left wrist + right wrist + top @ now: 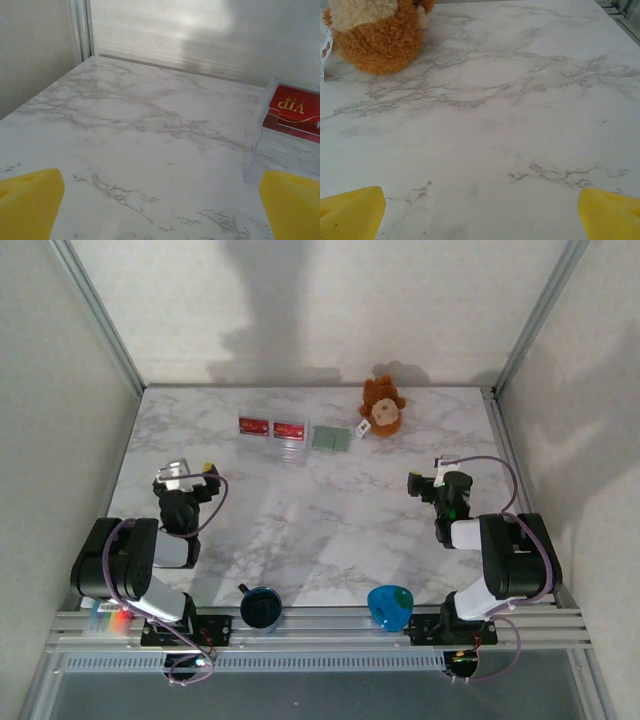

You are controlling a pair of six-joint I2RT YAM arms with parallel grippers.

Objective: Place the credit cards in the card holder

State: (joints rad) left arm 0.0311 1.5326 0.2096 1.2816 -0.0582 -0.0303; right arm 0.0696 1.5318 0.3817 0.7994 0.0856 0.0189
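— Marble-patterned table (300, 530), pale walls on three sides. Where do the credit cards (254, 426) sit?

— At the far side, well beyond both arms. Two red ones sit side by side, the second card (289, 429) just right of the first, both standing in a clear plastic stand (290, 452). Their print is too small to read from above.

— And from the left wrist?

— One card shows at the right edge, leaning behind the clear wall, with "VIP" upside down. Its right end is cut off by the frame.

— The card holder (331, 437)?

— Flat and grey-green, lying just right of the stand, between it and the teddy bear (382, 407). Whether it touches the stand, or lies folded or open, I cannot tell.

— The left gripper (160, 210)?

— Spread wide, with nothing between its jaws. The yellow tips of its fingers (30, 205) poke in at the bottom corners, bare marble between them.

— The right gripper (480, 212)?

— Likewise wide apart and empty, over bare table. The bear sits at the upper left of that view, cropped by the top edge, with a white tag (324, 50) half lost at the left border.

— Anything near the bases?

— A dark round object (260, 607) and a bright blue one (388, 605) at the near edge. What they are I cannot make out.
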